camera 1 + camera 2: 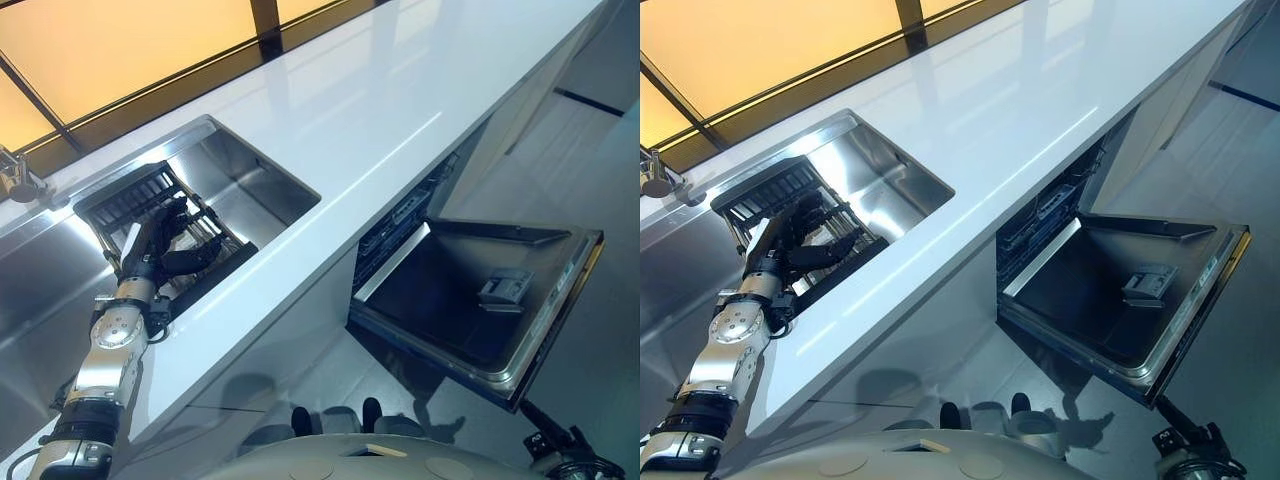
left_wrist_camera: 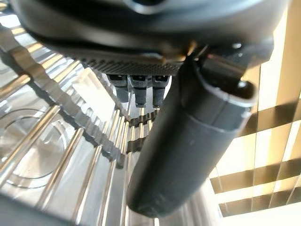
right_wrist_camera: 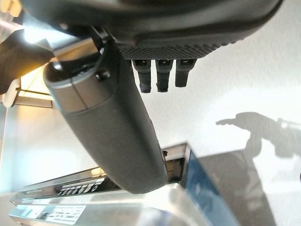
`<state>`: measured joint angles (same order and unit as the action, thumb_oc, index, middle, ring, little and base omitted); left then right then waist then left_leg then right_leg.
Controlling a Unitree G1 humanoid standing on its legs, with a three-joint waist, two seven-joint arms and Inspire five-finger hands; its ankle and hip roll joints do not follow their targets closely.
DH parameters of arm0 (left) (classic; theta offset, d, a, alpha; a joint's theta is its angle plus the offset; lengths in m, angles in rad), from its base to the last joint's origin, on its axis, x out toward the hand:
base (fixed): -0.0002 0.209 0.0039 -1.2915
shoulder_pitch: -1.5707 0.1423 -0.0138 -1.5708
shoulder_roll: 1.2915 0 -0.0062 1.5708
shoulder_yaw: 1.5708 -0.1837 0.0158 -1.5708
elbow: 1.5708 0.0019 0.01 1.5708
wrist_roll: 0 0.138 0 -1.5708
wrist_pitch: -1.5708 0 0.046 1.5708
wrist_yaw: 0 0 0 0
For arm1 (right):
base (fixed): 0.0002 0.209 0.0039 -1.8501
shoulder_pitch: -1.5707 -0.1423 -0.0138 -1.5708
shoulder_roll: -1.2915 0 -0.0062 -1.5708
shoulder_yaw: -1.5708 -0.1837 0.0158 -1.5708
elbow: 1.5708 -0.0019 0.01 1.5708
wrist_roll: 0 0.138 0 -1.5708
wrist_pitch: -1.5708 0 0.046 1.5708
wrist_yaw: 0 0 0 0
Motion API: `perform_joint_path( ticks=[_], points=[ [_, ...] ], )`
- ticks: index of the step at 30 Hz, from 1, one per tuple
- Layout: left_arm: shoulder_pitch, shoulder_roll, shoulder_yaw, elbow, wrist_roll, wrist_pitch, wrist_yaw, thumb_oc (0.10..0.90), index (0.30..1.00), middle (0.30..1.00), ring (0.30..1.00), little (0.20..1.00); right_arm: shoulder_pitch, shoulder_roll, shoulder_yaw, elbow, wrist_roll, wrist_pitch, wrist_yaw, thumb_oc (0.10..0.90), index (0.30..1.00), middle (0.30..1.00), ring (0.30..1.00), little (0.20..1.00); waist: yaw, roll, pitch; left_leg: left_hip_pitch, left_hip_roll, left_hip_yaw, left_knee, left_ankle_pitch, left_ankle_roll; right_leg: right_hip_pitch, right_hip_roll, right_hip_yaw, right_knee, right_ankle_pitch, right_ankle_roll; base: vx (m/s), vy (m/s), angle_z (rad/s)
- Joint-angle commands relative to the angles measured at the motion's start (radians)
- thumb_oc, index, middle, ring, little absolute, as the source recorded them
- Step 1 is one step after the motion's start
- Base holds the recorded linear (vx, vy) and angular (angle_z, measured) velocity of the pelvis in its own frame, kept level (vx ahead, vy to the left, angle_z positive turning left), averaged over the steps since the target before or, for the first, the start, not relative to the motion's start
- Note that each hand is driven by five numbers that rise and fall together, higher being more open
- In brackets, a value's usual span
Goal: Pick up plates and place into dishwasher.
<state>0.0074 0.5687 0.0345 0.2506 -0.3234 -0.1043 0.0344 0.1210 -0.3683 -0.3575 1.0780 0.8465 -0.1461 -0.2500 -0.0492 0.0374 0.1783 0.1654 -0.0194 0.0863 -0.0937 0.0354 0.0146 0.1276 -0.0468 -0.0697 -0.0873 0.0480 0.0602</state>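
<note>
My left hand (image 1: 160, 240) hovers over a black wire dish rack (image 1: 125, 195) that stands in the steel sink (image 1: 255, 185). Its fingers are straight and its thumb (image 2: 183, 141) is spread, with nothing between them. A pale sliver (image 1: 129, 238) shows beside the hand; I cannot tell whether it is a plate. Past the fingers (image 2: 141, 89) lie the rack's wires (image 2: 61, 160). The dishwasher (image 1: 400, 215) sits under the counter with its door (image 1: 470, 300) folded down. My right hand (image 3: 160, 70) hangs relaxed and empty above the door's edge (image 3: 94, 188).
A long white counter (image 1: 400, 100) runs from the sink past the dishwasher. A tap (image 1: 15, 180) stands at the sink's far left. Pale floor (image 1: 600, 150) stretches to the right of the open door.
</note>
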Motion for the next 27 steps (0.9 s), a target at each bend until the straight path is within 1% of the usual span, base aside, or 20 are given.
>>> perform_joint_path(
  ticks=[1, 4, 7, 8, 10, 12, 13, 15, 16, 19, 23, 27],
  points=[
    [-0.039, 0.042, -0.015, 0.064, 0.024, -0.02, 0.015, 0.8, 0.9, 0.9, 0.9, 0.9, -0.042, -0.027, -0.033, -0.018, 0.088, -0.101, 0.011, 0.8, 0.9, 0.9, 0.9, 0.9, 0.018, 0.0, 0.007, -0.062, -0.031, 0.009, 0.08, -0.073, 0.01, -0.085, -0.02, -0.041, 0.169, -0.066, 0.064, 0.0, -0.113, 0.04],
    [-0.044, 0.054, -0.007, 0.046, 0.019, -0.013, 0.028, 0.8, 0.9, 0.9, 0.9, 0.9, -0.052, -0.043, -0.043, -0.056, 0.14, -0.128, 0.006, 0.8, 0.9, 0.9, 0.9, 0.9, 0.016, 0.018, 0.026, -0.1, -0.021, 0.001, 0.149, -0.083, 0.001, -0.109, -0.034, -0.046, 0.228, -0.093, 0.051, -0.03, -0.077, 0.05],
    [-0.051, 0.055, 0.004, 0.041, 0.012, -0.029, 0.031, 0.8, 0.9, 0.9, 0.9, 0.9, -0.056, -0.064, -0.075, -0.076, 0.19, -0.161, -0.001, 0.8, 0.9, 0.9, 0.9, 0.9, 0.012, 0.029, 0.055, -0.153, -0.009, 0.002, 0.244, -0.1, -0.012, -0.137, -0.051, -0.051, 0.285, -0.116, 0.032, -0.07, -0.037, 0.09],
    [-0.053, 0.055, 0.009, 0.04, 0.012, -0.032, 0.027, 0.8, 0.9, 0.9, 0.9, 0.9, -0.055, -0.072, -0.085, -0.067, 0.184, -0.166, -0.001, 0.8, 0.9, 0.9, 0.9, 0.9, 0.01, 0.034, 0.063, -0.165, -0.004, 0.003, 0.269, -0.107, -0.016, -0.144, -0.055, -0.054, 0.302, -0.124, 0.027, -0.03, -0.014, 0.1],
    [-0.056, 0.05, 0.012, 0.035, 0.004, -0.037, 0.023, 0.8, 0.9, 0.9, 0.9, 0.9, -0.055, -0.105, -0.108, -0.047, 0.126, -0.15, -0.013, 0.8, 0.9, 0.9, 0.9, 0.9, 0.007, 0.045, 0.077, -0.189, 0.008, 0.009, 0.323, -0.122, -0.023, -0.157, -0.068, -0.057, 0.345, -0.146, 0.014, -0.01, 0.01, 0.07],
    [-0.055, 0.046, 0.022, 0.015, 0.001, -0.036, 0.022, 0.8, 0.9, 0.9, 0.9, 0.9, -0.049, -0.137, -0.121, -0.033, 0.099, -0.14, -0.013, 0.8, 0.9, 0.9, 0.9, 0.9, 0.002, 0.057, 0.094, -0.224, 0.021, 0.017, 0.39, -0.139, -0.023, -0.184, -0.079, -0.058, 0.416, -0.175, -0.003, -0.04, 0.023, 0.04],
    [-0.058, 0.044, 0.024, 0.008, 0.0, -0.044, 0.029, 0.8, 0.9, 0.9, 0.9, 0.9, -0.046, -0.159, -0.131, -0.018, 0.1, -0.14, 0.01, 0.8, 0.9, 0.9, 0.9, 0.9, -0.002, 0.063, 0.106, -0.257, 0.029, 0.024, 0.438, -0.149, -0.024, -0.212, -0.085, -0.056, 0.472, -0.194, -0.013, -0.07, 0.013, 0.04],
    [-0.06, 0.047, 0.027, 0.003, -0.009, -0.048, 0.038, 0.8, 0.9, 0.9, 0.9, 0.9, -0.037, -0.18, -0.139, -0.015, 0.107, -0.157, 0.043, 0.8, 0.9, 0.9, 0.9, 0.9, -0.01, 0.067, 0.12, -0.293, 0.039, 0.029, 0.496, -0.162, -0.025, -0.241, -0.09, -0.05, 0.533, -0.212, -0.026, -0.03, 0.003, 0.04],
    [-0.061, 0.046, 0.027, 0.003, -0.009, -0.048, 0.039, 0.8, 0.9, 0.9, 0.9, 0.9, -0.037, -0.181, -0.139, -0.015, 0.108, -0.158, 0.044, 0.8, 0.9, 0.9, 0.9, 0.9, -0.01, 0.068, 0.12, -0.297, 0.04, 0.03, 0.501, -0.165, -0.025, -0.246, -0.09, -0.049, 0.539, -0.215, -0.027, -0.01, 0.009, -0.04],
    [-0.066, 0.038, 0.032, 0.01, -0.001, -0.048, 0.036, 0.8, 0.9, 0.9, 0.9, 0.9, -0.017, -0.195, -0.157, -0.02, 0.121, -0.198, 0.111, 0.8, 0.9, 0.9, 0.9, 0.9, -0.024, 0.073, 0.132, -0.338, 0.048, 0.032, 0.575, -0.182, -0.025, -0.282, -0.096, -0.037, 0.616, -0.242, -0.042, 0.02, 0.024, -0.1],
    [-0.049, 0.028, 0.038, 0.02, 0.0, -0.045, 0.022, 0.8, 0.9, 0.9, 0.9, 0.9, 0.016, -0.202, -0.184, -0.052, 0.15, -0.238, 0.202, 0.8, 0.9, 0.9, 0.9, 0.9, -0.04, 0.081, 0.125, -0.352, 0.056, 0.036, 0.647, -0.2, -0.025, -0.297, -0.106, -0.03, 0.68, -0.274, -0.053, 0.11, 0.052, -0.09],
    [-0.02, 0.021, 0.051, 0.025, -0.001, -0.043, -0.003, 0.8, 0.9, 0.9, 0.9, 0.9, 0.04, -0.201, -0.192, -0.119, 0.151, -0.249, 0.304, 0.8, 0.9, 0.9, 0.9, 0.9, -0.05, 0.087, 0.114, -0.337, 0.052, 0.027, 0.677, -0.208, -0.03, -0.282, -0.12, -0.023, 0.714, -0.292, -0.055, 0.15, 0.066, -0.05]
  ],
)
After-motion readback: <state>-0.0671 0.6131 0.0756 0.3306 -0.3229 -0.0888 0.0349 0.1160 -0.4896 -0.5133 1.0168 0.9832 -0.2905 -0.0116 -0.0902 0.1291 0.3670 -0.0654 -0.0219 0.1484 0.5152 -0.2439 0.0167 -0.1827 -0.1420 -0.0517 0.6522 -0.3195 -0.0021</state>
